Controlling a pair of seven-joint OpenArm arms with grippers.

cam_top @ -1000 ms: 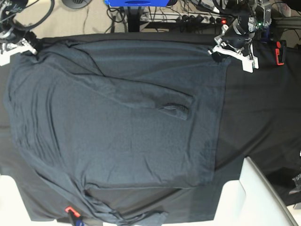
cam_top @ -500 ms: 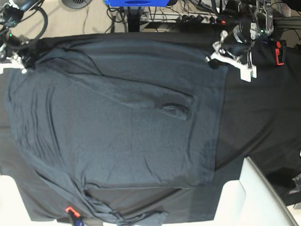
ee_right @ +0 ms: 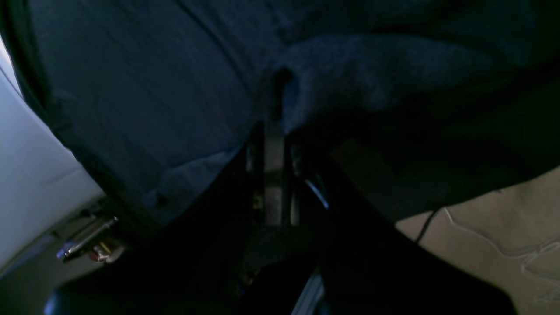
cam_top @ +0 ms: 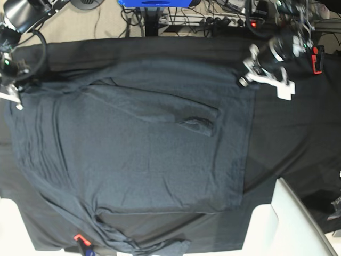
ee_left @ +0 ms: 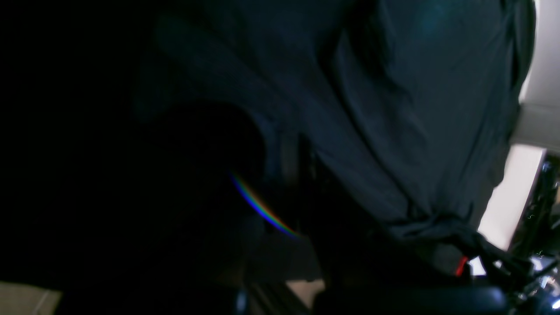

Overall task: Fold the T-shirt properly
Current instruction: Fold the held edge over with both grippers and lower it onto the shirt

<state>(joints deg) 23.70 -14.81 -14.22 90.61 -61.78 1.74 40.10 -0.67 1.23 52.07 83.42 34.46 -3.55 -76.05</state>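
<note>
The dark slate-grey T-shirt (cam_top: 133, 149) lies spread on the black tablecloth (cam_top: 298, 133), with one long sleeve folded across its body and the cuff (cam_top: 200, 125) near the middle. My left gripper (cam_top: 246, 80) is shut on the shirt's far right corner. My right gripper (cam_top: 15, 97) is shut on the far left corner. The far edge is lifted between them. In the right wrist view the closed fingers (ee_right: 272, 144) pinch a fold of shirt (ee_right: 144, 87). The left wrist view is very dark and shows hanging shirt fabric (ee_left: 415, 109).
A white surface (cam_top: 290, 224) juts in at the front right. A red clamp (cam_top: 318, 58) sits at the table's far right and a small red-orange clip (cam_top: 80, 238) at the front left. Cables and a blue object (cam_top: 154, 3) lie beyond the far edge.
Both grippers have moved from the table's far edge toward the front, drawing the shirt's far edge and both corners with them. The rest of the shirt has stayed put.
</note>
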